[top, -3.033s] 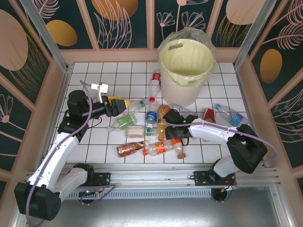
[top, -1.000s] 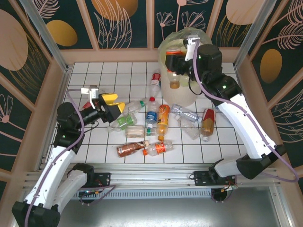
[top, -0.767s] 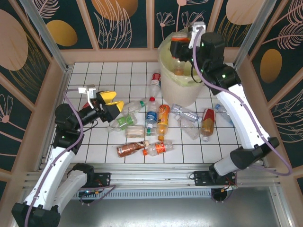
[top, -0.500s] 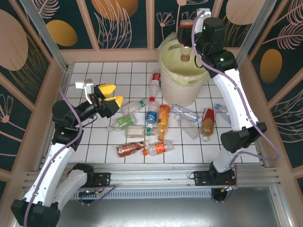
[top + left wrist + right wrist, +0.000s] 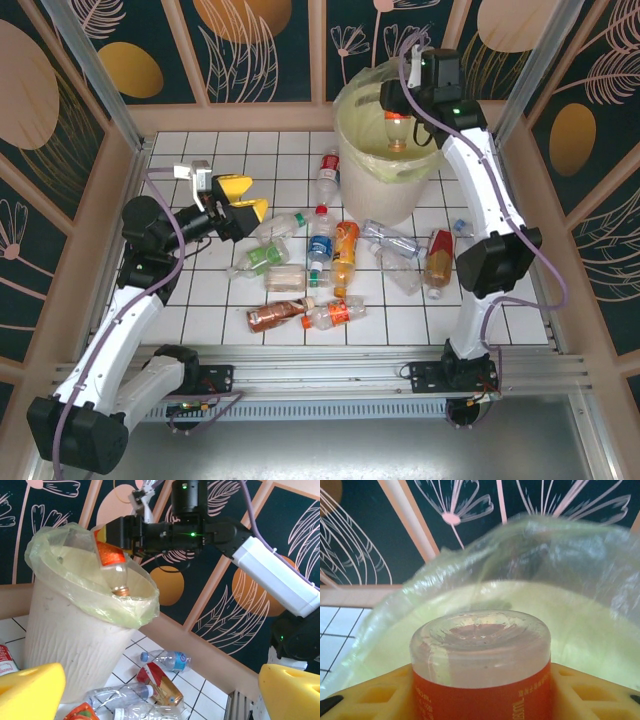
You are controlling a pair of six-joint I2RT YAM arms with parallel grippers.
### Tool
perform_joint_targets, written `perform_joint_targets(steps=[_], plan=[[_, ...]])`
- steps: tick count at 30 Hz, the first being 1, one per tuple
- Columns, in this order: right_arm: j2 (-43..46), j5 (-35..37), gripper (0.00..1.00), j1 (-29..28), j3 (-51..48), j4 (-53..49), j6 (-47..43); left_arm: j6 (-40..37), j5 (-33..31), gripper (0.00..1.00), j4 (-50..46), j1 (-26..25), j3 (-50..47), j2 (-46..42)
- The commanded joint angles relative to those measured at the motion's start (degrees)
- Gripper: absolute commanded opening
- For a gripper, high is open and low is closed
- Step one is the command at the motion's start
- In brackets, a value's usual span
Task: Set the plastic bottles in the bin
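My right gripper (image 5: 400, 108) is shut on a clear plastic bottle (image 5: 397, 128) with an orange label, held neck down over the mouth of the bin (image 5: 385, 200). The right wrist view looks past that bottle's base (image 5: 480, 645), clamped between yellow fingers (image 5: 380, 695), into the bag-lined bin (image 5: 590, 630). From the left wrist view the bottle (image 5: 112, 565) hangs above the bin's (image 5: 65, 640) rim. My left gripper (image 5: 240, 197) hovers open and empty at the left, above the tiles. Several plastic bottles (image 5: 320, 243) lie on the floor in front of the bin.
The loose bottles include a red-labelled one (image 5: 328, 170) against the bin's left side, a green-labelled one (image 5: 265, 257), a brown one (image 5: 275, 316) and a red-brown one (image 5: 438, 257). Wooden walls (image 5: 520, 180) close in the tiled floor.
My right arm has carried the orange-labelled bottle up from the floor and now holds it higher, over the bin's mouth. My left gripper has risen slightly, still open.
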State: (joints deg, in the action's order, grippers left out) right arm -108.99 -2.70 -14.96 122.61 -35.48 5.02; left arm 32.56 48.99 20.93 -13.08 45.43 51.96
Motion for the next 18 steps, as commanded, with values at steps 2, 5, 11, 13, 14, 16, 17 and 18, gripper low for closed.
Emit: perform_joint_targets(steps=[2,5,11,13,14,16,17,18], plan=[[-0.68,-4.17,0.56,0.11,-3.77,0.37,1.62,-1.96,1.02,0.98,-0.78,-0.19,0.52,-0.37],[-1.44,-6.07,0.56,0.34,-5.18,0.03,1.85,-2.06,0.93,0.99,-1.10,-0.19,0.39,-0.21],[-3.57,-11.15,0.56,1.54,-5.78,-2.22,3.20,-2.06,0.84,0.99,-1.40,-0.19,0.30,-0.11],[-3.95,-11.85,0.56,1.56,-6.58,-1.98,3.49,-2.06,0.75,0.98,-1.55,-0.19,0.29,-0.11],[-4.03,-12.27,0.57,1.56,-7.01,-1.72,3.64,-2.10,0.75,0.99,-1.59,-0.18,0.21,-0.12],[-4.26,-12.87,0.57,1.52,-8.00,-1.11,4.15,-2.23,0.59,0.99,-1.81,-0.19,0.29,-0.04],[-4.47,-13.34,0.57,1.60,-8.32,-0.91,4.29,-2.32,0.50,0.99,-1.96,-0.15,0.32,-0.02],[-4.71,-13.67,0.57,1.54,-8.50,-0.95,4.45,-2.32,0.48,0.99,-2.12,-0.18,0.32,0.06]])
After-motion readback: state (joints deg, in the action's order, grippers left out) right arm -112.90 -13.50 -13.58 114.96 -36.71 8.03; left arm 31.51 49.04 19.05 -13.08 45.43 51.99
